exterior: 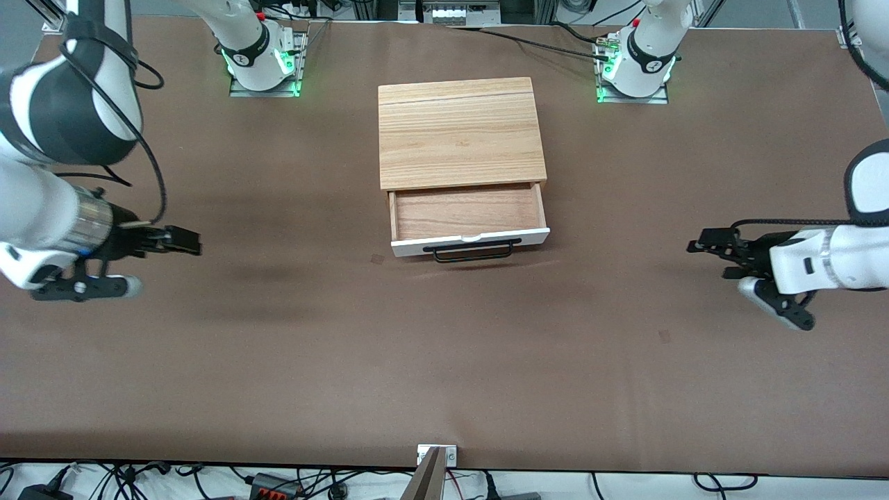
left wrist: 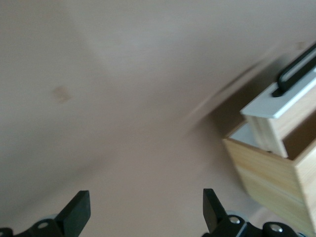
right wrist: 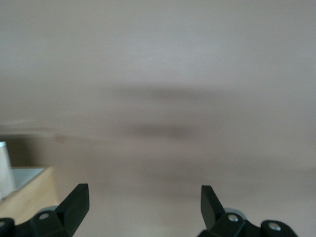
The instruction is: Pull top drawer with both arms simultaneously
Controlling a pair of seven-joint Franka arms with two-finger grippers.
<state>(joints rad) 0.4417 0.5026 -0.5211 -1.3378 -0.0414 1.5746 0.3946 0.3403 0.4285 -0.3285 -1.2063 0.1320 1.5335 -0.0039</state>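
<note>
I am looking down on the wide brown table (exterior: 444,361), which is carrying everything else. The two big white jointed arms with black segments are reaching in from its ends: the right arm (exterior: 48,173) is hanging over the right arm's end of the table, and the left arm (exterior: 844,257) is hanging over the left arm's end. Both are sitting well apart from the cabinet. In the middle of the table the light-wood grained box casing (exterior: 460,132) is standing, and the top drawer (exterior: 469,221), shallow with a white front panel and light wood inside, is sticking out of it toward the front camera, partly pulled open. Its wide black bar handle (exterior: 476,250) is running along the white panel, with a small half-round notch at the panel's top edge. Nothing is touching the handle. The right gripper (exterior: 182,241) is hovering over bare table with its two black fingers (right wrist: 74,205) spread wide and holding nothing. The left gripper (exterior: 708,246) is hovering over bare table too, fingers (left wrist: 76,212) equally spread and empty; its wrist view is catching the drawer corner and the casing off to one side
</note>
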